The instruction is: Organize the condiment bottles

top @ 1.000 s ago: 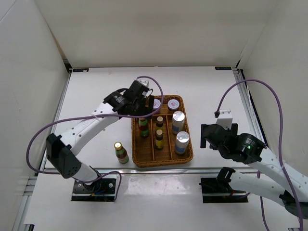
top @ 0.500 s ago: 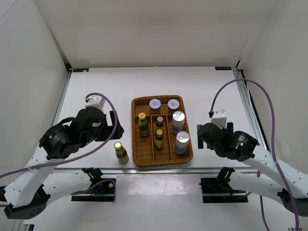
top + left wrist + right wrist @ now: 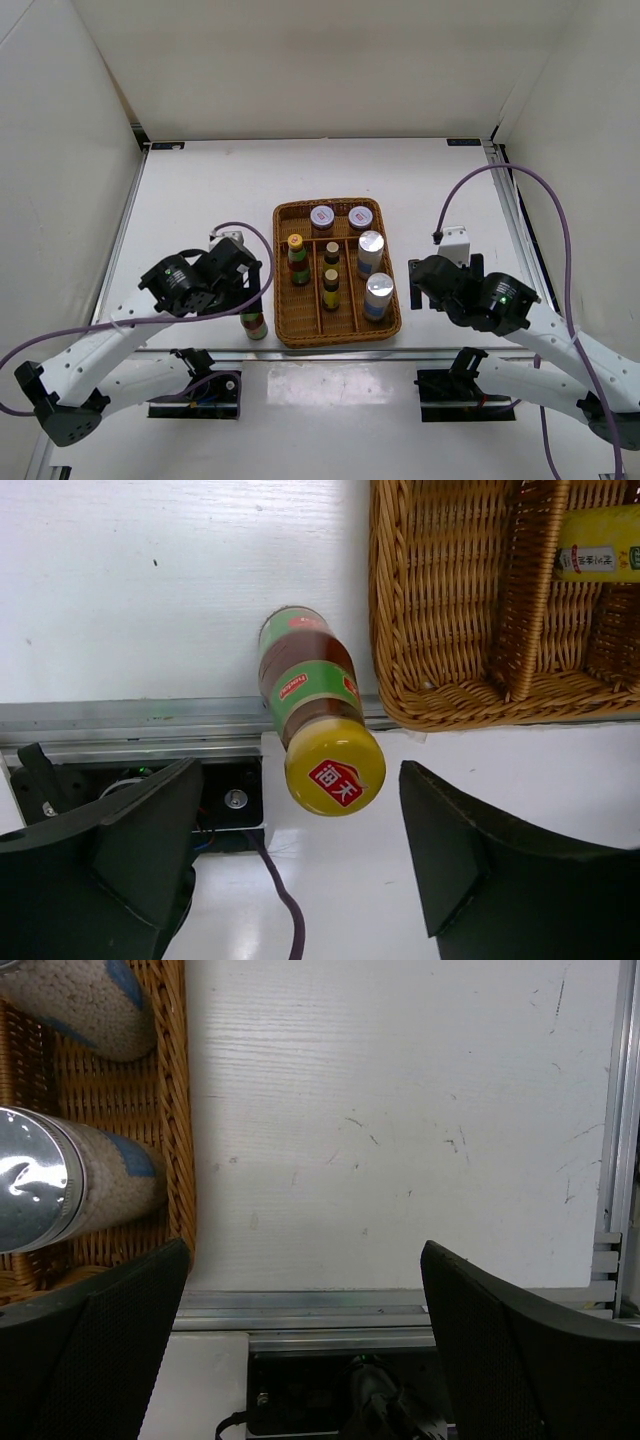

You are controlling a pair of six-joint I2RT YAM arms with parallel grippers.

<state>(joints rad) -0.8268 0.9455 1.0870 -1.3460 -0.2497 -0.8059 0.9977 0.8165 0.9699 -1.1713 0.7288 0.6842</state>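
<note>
Bottle (image 3: 318,712), dark brown, wears a green-and-red label and gold cap

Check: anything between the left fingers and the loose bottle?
Nothing: left wrist view shows bare gaps between the loose bottle and both fingers of the left gripper.

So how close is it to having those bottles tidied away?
Nearly done. Seven containers already stand in the wicker tray. One dark gold-capped bottle is left on the table beside it, with the open left gripper over it, not gripping. Remaining: grasp it and set it in the tray's left compartment, which has room.
</note>
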